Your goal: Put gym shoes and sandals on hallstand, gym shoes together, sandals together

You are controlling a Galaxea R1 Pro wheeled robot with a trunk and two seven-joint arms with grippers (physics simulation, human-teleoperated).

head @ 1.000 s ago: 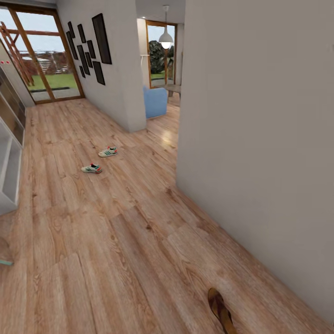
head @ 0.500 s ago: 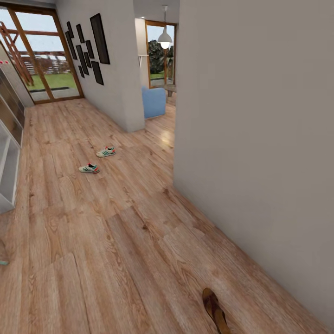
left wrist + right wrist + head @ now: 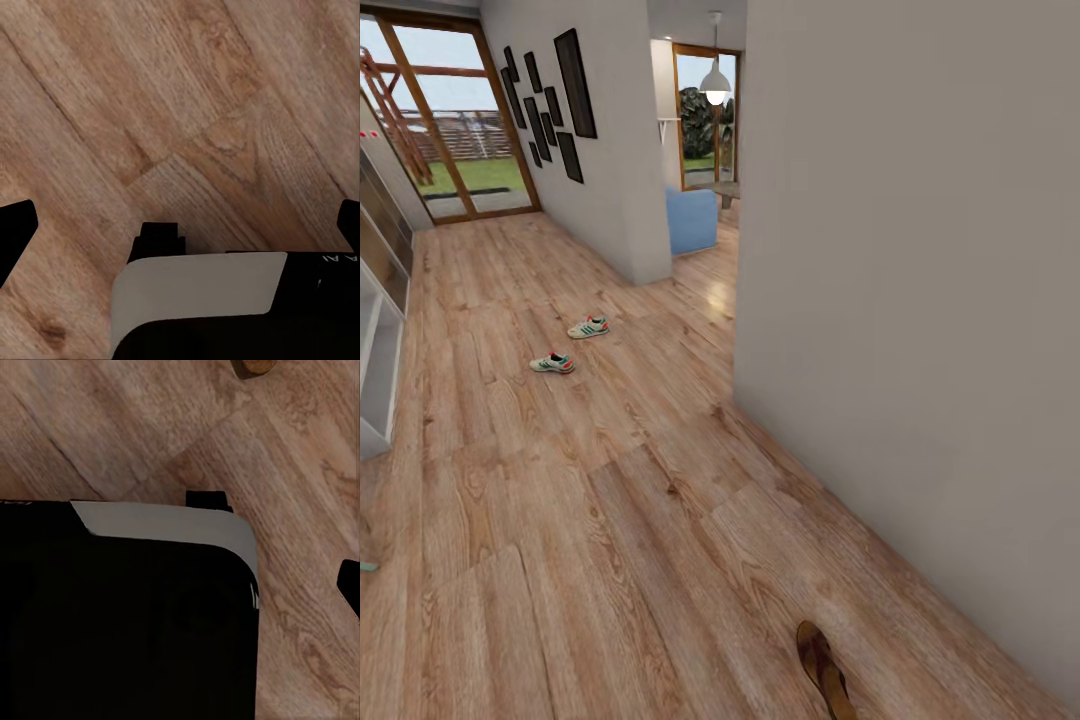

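Head view: corridor floor (image 3: 610, 520) meets grey wall (image 3: 920, 300).

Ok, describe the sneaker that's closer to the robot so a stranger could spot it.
Start at the picture-hung wall's corner beside the blue chair. Two white gym shoes lie on the corridor floor just this side of it. The one meant is the nearer, sitting left of its partner.

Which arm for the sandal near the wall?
Probably right. The sandal lies right of centre on the floor, by the wall; its tip shows in the right wrist view.
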